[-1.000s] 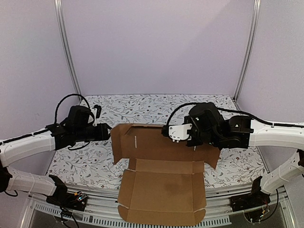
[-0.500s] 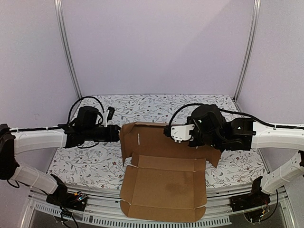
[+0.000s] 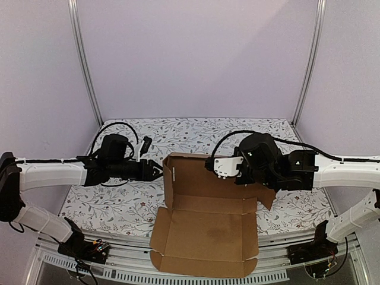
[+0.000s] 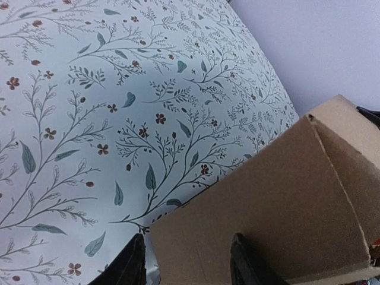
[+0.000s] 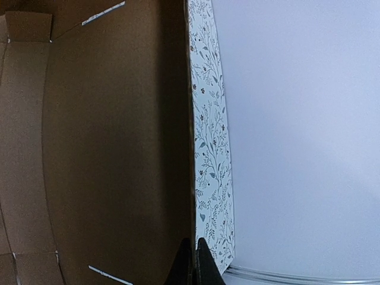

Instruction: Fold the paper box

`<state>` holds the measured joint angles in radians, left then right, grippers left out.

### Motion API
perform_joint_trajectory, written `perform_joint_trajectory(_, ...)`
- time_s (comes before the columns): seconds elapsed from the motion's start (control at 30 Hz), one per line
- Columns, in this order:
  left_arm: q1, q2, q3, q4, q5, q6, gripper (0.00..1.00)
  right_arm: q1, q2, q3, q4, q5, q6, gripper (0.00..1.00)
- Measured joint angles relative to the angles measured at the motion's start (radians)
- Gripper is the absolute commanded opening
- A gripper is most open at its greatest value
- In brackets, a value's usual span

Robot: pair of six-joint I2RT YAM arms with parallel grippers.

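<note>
Left flap (image 3: pixel 167 184) of the paper box (image 3: pixel 205 228) has swung inward; left jaws apart, right jaws together.

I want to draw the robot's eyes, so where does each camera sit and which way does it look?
Top camera: high behind the arms, looking down at the table and box; the left arm and right arm show.
Left wrist camera: on the left arm, looking past its open left gripper at a box flap and the table.
Right wrist camera: on the right arm, looking along the box toward the wall; its shut right gripper shows.
Shared: both wrist cameras see the box and table.
</note>
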<state>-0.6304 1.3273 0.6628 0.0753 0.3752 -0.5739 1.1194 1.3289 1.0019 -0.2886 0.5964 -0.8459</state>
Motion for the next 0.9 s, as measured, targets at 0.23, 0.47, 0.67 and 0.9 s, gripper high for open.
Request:
perform_joint_trajectory(0.23, -0.033, -0.008, -0.01, 0.003, -0.002, 0.002, 0.47, 0.009, -0.024, -0.041, 0.005, 0.005, 0.015, 0.0)
perform_joint_trajectory(0.47, -0.057, -0.047, -0.057, 0.019, -0.003, 0.005, 0.48, 0.078, -0.04, -0.076, 0.01, 0.065, 0.022, 0.0)
perform_joint_trajectory(0.67, -0.084, -0.094, -0.097, 0.036, -0.013, 0.014, 0.48, 0.14, -0.037, -0.111, 0.029, 0.144, 0.021, 0.0)
perform_joint_trajectory(0.9, -0.12, -0.159, -0.141, 0.029, -0.047, 0.021, 0.48, 0.176, -0.013, -0.127, 0.037, 0.221, 0.021, 0.0)
